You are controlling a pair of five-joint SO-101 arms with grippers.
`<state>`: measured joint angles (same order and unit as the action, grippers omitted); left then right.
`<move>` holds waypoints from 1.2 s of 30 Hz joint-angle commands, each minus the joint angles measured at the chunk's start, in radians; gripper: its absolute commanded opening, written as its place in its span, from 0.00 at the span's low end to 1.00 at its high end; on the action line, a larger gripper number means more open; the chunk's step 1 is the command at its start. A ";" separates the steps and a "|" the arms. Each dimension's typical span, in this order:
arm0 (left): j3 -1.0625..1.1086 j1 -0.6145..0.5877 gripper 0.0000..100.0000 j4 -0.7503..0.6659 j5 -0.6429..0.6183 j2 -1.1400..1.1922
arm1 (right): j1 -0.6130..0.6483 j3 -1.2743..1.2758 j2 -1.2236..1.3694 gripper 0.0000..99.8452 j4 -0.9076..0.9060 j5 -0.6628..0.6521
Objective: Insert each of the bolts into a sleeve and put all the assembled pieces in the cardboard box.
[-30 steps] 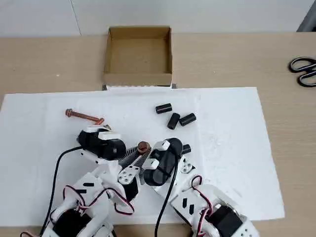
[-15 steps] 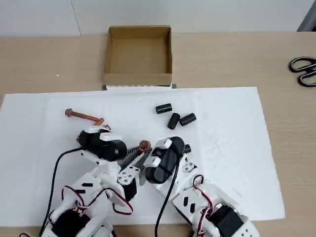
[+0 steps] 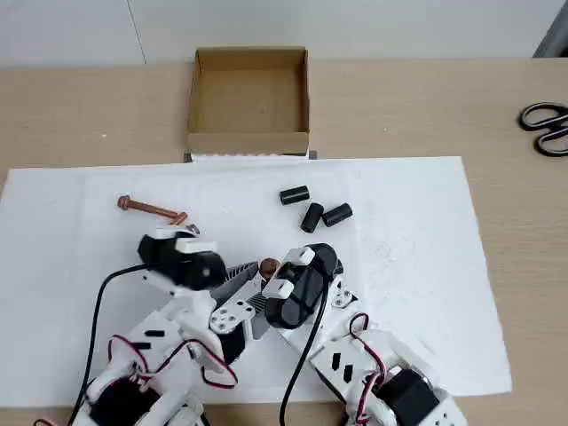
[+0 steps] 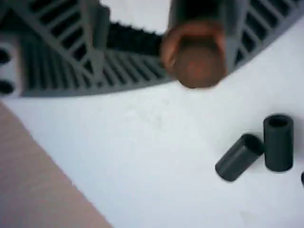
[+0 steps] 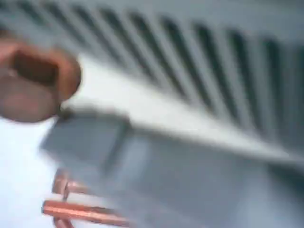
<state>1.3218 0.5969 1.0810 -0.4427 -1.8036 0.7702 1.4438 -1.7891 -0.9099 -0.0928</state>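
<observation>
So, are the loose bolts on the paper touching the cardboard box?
Apart. The high view shows bare white paper between the loose bolts and the cardboard box.

The left arm (image 3: pixel 164 342) is raised from the lower left of the high view and is bent inward at the wrist. Its black wrist motor (image 3: pixel 185 262) is laid crosswise, and the ribbed grey left claw (image 3: pixel 247 275) is pointed sideways towards the other arm. The right arm (image 3: pixel 364 364) is raised from the lower right and is angled the opposite way. The right claw (image 3: pixel 273 277) is held tip to tip with the left one, between the two arms. How far either claw is closed cannot be made out.
</observation>
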 commanded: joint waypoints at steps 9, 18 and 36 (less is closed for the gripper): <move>-0.117 -0.137 0.02 -0.046 0.041 -0.006 | -0.008 -0.038 -0.005 0.00 0.019 -0.005; -0.035 -0.463 0.01 0.014 0.163 -0.006 | -0.251 -0.028 -0.005 0.00 0.019 0.000; 0.291 -0.598 0.01 0.034 0.241 -0.008 | -0.499 -0.250 0.156 0.00 0.021 0.160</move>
<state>1.5827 0.0031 1.1147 -0.2079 -1.8036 0.2685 1.3579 -1.7123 -0.9099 0.0437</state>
